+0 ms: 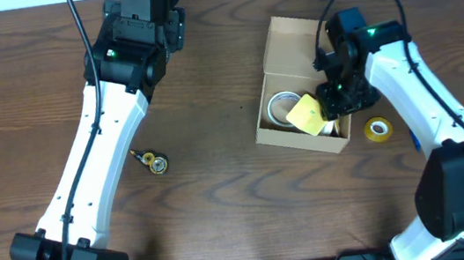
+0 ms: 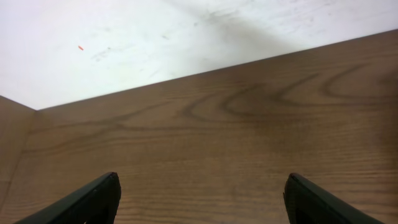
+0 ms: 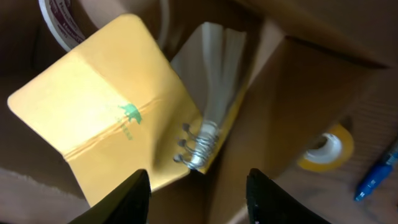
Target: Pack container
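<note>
The tan cardboard container [image 1: 280, 49] stands open right of centre, flap lid folded back. Inside lie a white tape roll [image 1: 281, 107] and a yellow spiral notepad [image 1: 306, 114], which sits tilted in the middle of the box. In the right wrist view the notepad [image 3: 106, 106] fills the middle, its wire spiral low, and the box wall [image 3: 292, 93] rises beside it. My right gripper [image 3: 196, 196] is open just above the notepad's spiral edge, holding nothing. My left gripper [image 2: 202, 199] is open and empty over bare wood at the table's far edge.
A yellow tape roll [image 1: 378, 129] and a blue pen [image 1: 416, 141] lie on the table right of the box; both also show in the right wrist view, the roll [image 3: 326, 148] and the pen [image 3: 376, 177]. A small brass-coloured object [image 1: 152, 161] lies left of centre.
</note>
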`<state>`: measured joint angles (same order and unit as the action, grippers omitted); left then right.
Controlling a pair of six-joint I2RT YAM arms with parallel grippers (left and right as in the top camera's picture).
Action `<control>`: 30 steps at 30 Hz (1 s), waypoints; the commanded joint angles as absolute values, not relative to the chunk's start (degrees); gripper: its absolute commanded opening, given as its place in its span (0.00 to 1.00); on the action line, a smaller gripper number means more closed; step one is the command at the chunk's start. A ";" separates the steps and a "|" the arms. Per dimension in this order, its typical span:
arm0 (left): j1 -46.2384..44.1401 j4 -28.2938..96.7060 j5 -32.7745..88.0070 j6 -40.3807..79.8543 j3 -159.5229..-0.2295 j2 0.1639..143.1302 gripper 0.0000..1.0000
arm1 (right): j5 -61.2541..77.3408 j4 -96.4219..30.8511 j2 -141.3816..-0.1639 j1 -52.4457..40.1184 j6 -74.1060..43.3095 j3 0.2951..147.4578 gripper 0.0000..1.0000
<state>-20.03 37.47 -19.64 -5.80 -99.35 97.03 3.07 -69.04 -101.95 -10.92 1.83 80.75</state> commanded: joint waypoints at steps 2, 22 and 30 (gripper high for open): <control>-19.86 37.45 -19.40 -4.86 -100.66 96.20 0.85 | 3.70 -67.55 -102.35 -12.95 -0.03 78.41 0.50; -19.88 37.21 -19.42 -4.89 -100.66 96.20 0.85 | -2.48 -68.88 -102.35 -13.58 -1.26 77.41 0.78; -19.88 37.19 -19.42 -4.91 -100.66 96.20 0.85 | -2.37 -68.64 -102.35 -11.09 -1.26 77.38 0.66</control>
<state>-20.03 37.26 -19.64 -5.80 -99.35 97.03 -1.30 -68.71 -101.95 -12.10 -1.08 77.78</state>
